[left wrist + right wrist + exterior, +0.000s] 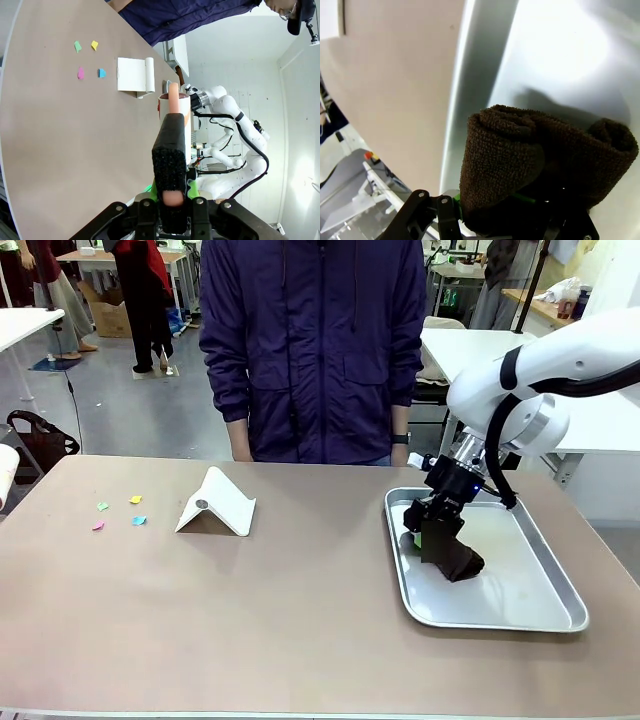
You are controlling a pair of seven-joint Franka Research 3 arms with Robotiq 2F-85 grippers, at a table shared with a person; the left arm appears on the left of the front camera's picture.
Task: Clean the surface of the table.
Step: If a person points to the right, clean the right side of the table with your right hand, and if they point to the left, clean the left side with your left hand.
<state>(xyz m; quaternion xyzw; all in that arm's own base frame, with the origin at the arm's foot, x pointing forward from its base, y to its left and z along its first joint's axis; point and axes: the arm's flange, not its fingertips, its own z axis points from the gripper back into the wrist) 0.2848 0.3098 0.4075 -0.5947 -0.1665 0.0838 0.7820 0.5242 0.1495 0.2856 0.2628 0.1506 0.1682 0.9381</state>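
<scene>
Table (250, 620) below right gripper (425, 536) w/ cloth (457, 558) over tray (525, 585).

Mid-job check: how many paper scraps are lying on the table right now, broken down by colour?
Green scrap: 1
Yellow scrap: 1
Pink scrap: 1
Blue scrap: 1
Total on the table: 4

The right arm (540, 380) reaches in over the counter's (300, 630) right part, wrist tilted down, the right claw (428, 536) clamped on a dark cloth (458, 560). At the counter's left end, the left claw (172, 201) points along it, pinched on a black foam block (170, 150).
</scene>
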